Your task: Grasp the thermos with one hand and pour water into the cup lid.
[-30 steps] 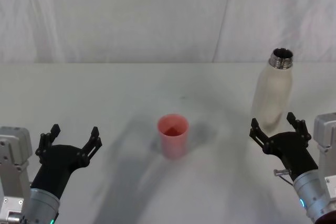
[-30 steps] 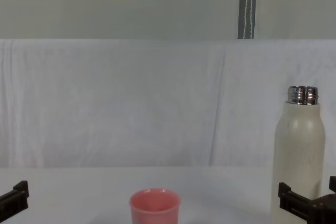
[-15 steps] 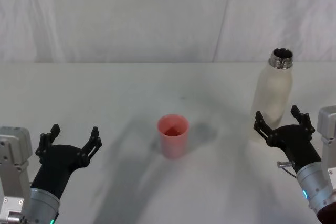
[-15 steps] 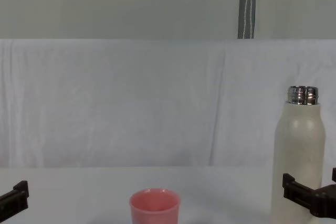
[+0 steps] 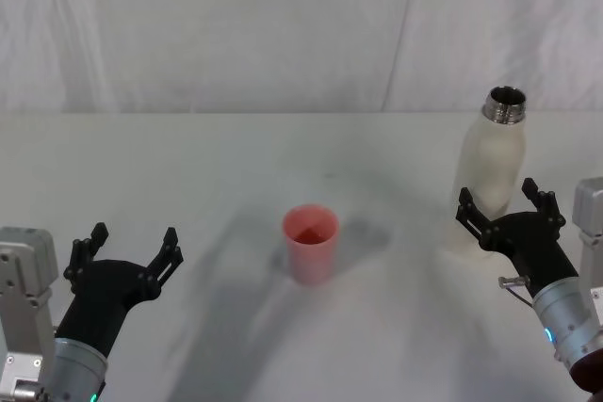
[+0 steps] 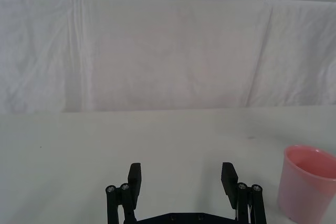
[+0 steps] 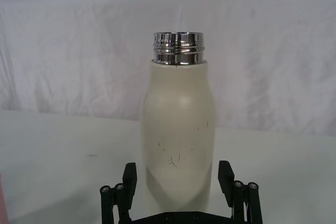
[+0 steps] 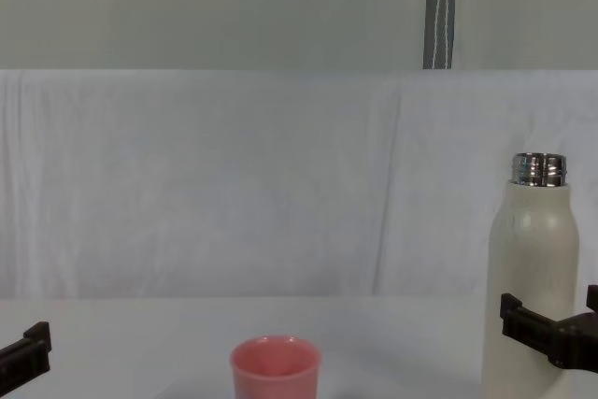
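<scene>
— On the robot's left side of the white cloth-covered table (image 5: 188, 148), what have we got?

— The left gripper (image 5: 127, 249), black with its fingers spread apart and nothing between them, hangs low near the table's front edge. It looks parked, well apart from everything else.

— And in the middle?

— The small salmon-pink round cup lid (image 5: 310, 243) with the slightly flared rim, standing upright and open-mouthed, alone on the cloth. I cannot tell whether there is any water in it.

— Then the right?

— The tall cream-white matte thermos (image 5: 490, 171) with rounded shoulders and a shiny silver threaded neck stands upright, well to the right of the pink cup. The right gripper (image 5: 509, 211) is level with its lower body, fingers (image 7: 227, 176) wide, one either side of the bottle in the wrist view. Whether they touch the wall I cannot say; they look released, not clamped.

— So which step is this?

— I'd judge the approach for the grasp, with pouring not yet begun.

— What does the next move call for?

— Probably closing squarely on the body, firmly enough that a smooth matte wall won't slip, then lifting and carrying it across to the cup before tipping the neck over the rim.
</scene>
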Controlling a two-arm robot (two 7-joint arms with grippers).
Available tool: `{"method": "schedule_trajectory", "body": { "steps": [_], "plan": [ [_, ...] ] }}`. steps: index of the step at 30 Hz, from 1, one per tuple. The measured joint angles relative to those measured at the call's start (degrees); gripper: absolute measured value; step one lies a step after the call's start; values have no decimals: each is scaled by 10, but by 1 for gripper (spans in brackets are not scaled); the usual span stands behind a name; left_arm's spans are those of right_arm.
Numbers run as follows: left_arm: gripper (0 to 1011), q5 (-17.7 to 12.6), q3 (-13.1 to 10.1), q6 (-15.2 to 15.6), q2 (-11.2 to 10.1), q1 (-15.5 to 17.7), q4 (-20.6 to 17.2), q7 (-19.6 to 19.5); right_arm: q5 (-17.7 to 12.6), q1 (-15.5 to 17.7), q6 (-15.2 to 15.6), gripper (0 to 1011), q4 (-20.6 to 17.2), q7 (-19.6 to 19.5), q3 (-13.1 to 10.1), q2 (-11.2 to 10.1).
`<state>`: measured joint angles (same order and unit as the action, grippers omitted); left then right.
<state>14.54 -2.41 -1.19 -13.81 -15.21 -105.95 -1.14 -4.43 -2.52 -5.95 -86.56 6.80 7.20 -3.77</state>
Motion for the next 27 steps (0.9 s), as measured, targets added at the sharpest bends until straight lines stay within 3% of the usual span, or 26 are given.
{"method": "schedule_trajectory", "body": {
  "steps": [27],
  "plan": [
    [1001, 0, 0, 0, 0, 0, 0, 0, -19, -48, 7, 1001, 48, 10, 1, 4]
  ]
}}
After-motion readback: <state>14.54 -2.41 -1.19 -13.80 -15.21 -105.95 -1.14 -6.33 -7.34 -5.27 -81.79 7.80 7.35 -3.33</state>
